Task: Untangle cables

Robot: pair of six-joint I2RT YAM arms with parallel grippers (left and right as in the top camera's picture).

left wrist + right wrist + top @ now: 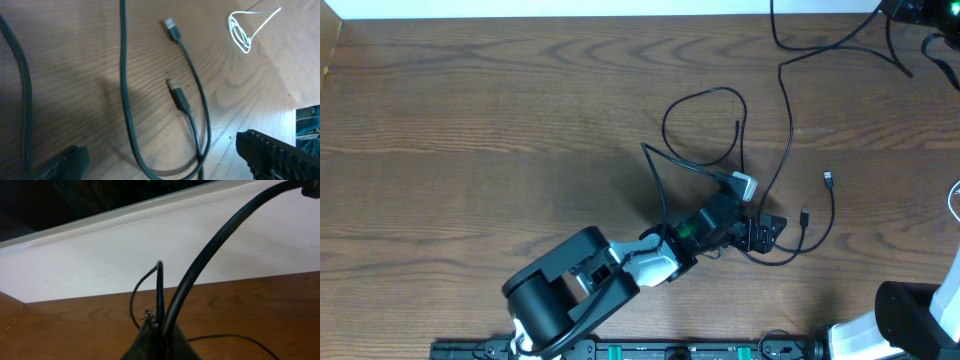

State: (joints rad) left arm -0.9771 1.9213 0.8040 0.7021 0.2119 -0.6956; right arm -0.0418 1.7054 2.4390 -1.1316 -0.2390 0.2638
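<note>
Thin black cables [705, 115] lie in loops at mid-table. Their two small plug ends [828, 180] rest to the right. My left gripper [765, 232] is low over the tangle and open. In the left wrist view a loop of black cable [131, 130] runs between its fingers [160, 162], with two USB plugs [176, 92] lying beyond. A white cable [244, 31] lies coiled further off. My right gripper [912, 10] is at the far right corner. In the right wrist view its fingers [157, 327] are shut on a thin black cable [160, 287] that rises from them.
A thicker black cord [210, 250] arcs up beside the right fingers. The white cable [954, 200] shows at the table's right edge. A white wall [100, 255] borders the table's far side. The left arm's body [570, 290] lies over the front of the table.
</note>
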